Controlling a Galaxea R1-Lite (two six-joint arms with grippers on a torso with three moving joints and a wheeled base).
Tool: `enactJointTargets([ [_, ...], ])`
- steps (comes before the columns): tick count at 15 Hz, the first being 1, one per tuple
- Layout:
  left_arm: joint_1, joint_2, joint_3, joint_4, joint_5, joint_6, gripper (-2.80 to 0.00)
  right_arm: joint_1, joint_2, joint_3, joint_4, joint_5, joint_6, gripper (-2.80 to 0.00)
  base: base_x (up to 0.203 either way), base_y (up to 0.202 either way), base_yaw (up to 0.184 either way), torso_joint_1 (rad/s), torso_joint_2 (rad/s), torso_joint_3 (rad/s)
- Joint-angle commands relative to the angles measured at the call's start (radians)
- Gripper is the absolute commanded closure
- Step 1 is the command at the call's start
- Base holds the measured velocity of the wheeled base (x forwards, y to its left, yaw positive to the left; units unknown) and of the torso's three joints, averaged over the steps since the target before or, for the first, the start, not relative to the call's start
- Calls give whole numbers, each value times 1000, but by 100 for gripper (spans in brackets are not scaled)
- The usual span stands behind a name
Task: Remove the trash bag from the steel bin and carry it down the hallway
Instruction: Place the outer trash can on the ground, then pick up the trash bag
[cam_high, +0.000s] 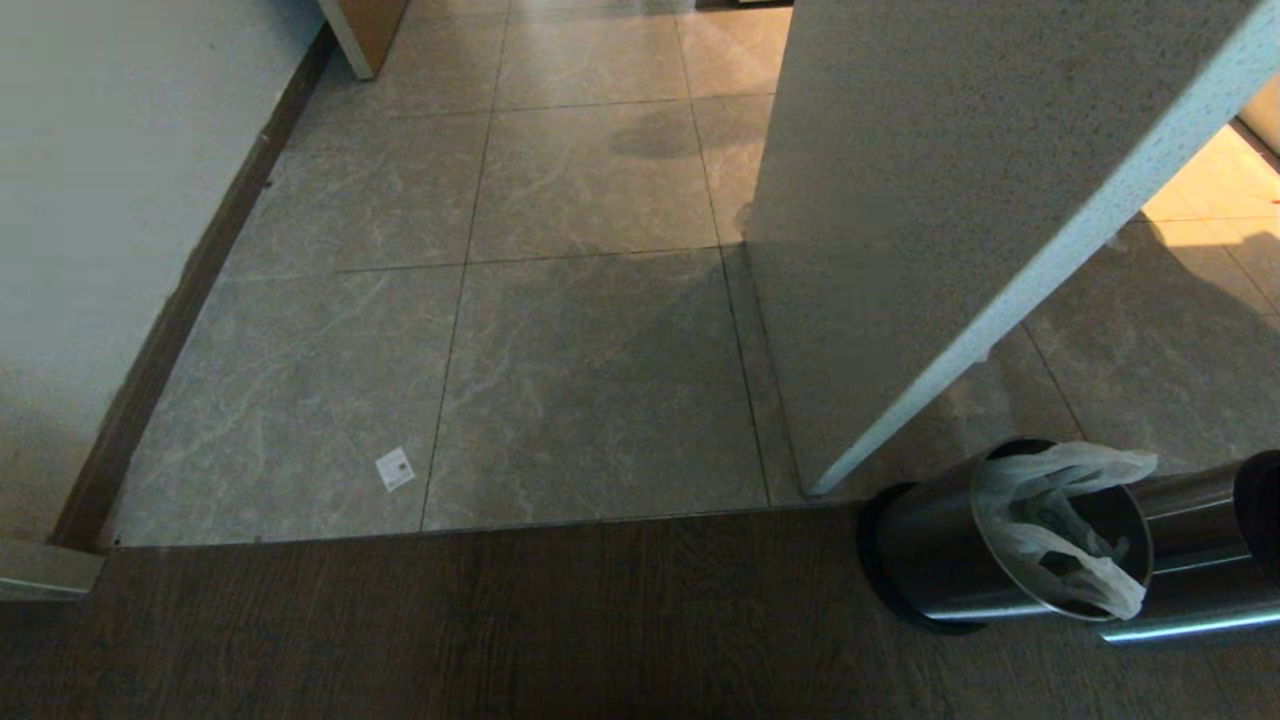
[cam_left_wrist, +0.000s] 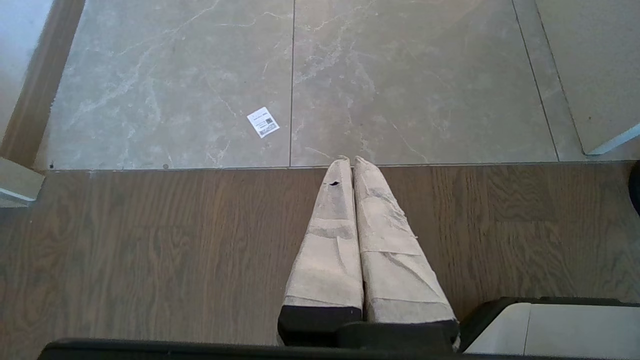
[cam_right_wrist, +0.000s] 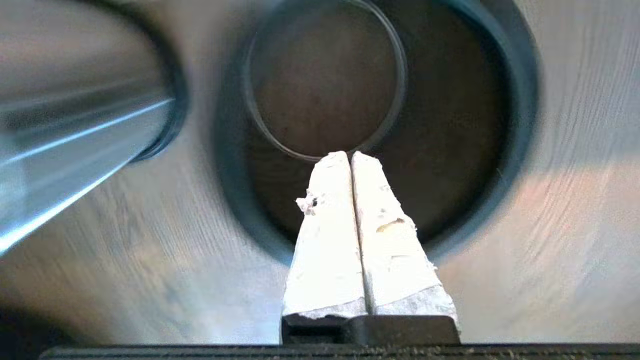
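Observation:
The steel bin (cam_high: 930, 560) stands on the wood floor at the lower right of the head view. The thin white trash bag (cam_high: 1050, 520) is draped over its rim and hangs into its mouth. In the right wrist view my right gripper (cam_right_wrist: 350, 156) is shut with nothing between its fingers. It hangs over the dark open mouth of a round black-rimmed bin (cam_right_wrist: 510, 165) in which no bag shows. My left gripper (cam_left_wrist: 349, 161) is shut and empty, parked over the wood floor by the tile edge. The hallway (cam_high: 590, 380) of grey marbled tiles runs ahead.
A second shiny steel cylinder (cam_high: 1200, 560) stands near the bin on its right and also shows as a cylinder (cam_right_wrist: 75, 135) in the right wrist view. A speckled white wall panel (cam_high: 950, 200) juts out behind the bin. A white wall with dark skirting (cam_high: 180, 310) borders the left. A small label (cam_high: 395, 468) lies on the tiles.

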Motion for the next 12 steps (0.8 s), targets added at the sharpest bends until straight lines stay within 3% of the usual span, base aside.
enactJointTargets([
  [1,0,0,0,0,1,-1,0,82,-133,73,6,2,-83,0,0,0,0,0,0,0],
  [9,0,0,0,0,1,-1,0,236,-405,413,29,12,-382,0,0,0,0,0,0,0],
  [12,0,0,0,0,1,-1,0,253,-561,581,75,8,-419,0,0,0,0,0,0,0],
])
